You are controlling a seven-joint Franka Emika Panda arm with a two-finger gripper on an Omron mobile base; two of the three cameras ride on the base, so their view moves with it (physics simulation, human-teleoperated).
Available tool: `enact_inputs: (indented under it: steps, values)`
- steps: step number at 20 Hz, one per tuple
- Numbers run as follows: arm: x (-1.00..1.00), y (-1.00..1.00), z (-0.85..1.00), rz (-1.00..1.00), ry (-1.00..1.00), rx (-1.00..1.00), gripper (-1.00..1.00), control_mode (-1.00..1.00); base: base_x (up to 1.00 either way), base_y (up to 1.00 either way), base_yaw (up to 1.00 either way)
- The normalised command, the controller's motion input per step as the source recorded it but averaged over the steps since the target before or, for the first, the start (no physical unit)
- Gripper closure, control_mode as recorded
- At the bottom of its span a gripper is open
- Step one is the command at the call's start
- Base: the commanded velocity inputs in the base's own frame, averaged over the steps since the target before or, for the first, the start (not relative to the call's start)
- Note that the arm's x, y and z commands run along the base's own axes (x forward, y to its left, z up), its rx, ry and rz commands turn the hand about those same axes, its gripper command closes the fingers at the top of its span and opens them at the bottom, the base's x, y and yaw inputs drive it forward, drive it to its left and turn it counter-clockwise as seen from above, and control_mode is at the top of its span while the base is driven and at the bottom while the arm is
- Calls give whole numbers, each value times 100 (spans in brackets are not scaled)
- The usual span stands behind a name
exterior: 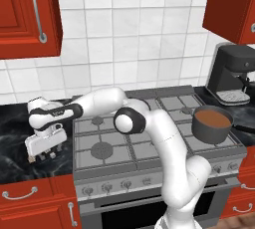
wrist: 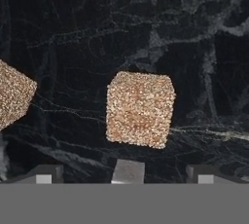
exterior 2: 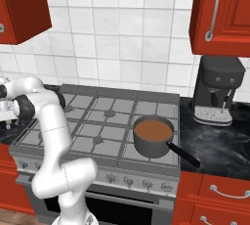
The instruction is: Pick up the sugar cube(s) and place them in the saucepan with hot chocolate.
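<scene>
Hovering open hand (exterior: 46,157) over speckled, grainy tan cube (wrist: 140,109), seemingly untouched.

Open desk under the pincer

Bare black desk (wrist: 146,23) rings the middle sugar cube (wrist: 140,109); a second sugar cube (wrist: 13,94) sits apart at the left edge.

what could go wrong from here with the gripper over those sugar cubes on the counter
1. The open gripper hovers over one sugar cube; a second cube lies apart to one side, and a finger could nudge it.
2. The saucepan sits across the stove, so a weak pinch might drop the cube on the way.
</scene>
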Motion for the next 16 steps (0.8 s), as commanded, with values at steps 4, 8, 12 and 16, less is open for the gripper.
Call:
enact_inputs:
  steps: [4, 8, 12, 16]
  values:
    - [-23, 0, -4, 0, -2, -1, -100, -100, 0, 0, 0]
    - [-21, 0, 0, 0, 0, -3, -100, -100, 0, 0, 0]
    - [-6, -2, -5, 0, 0, 0, -100, -100, 0, 0, 0]
    - [8, -7, -5, 0, 0, 0, -100, -100, 0, 0, 0]
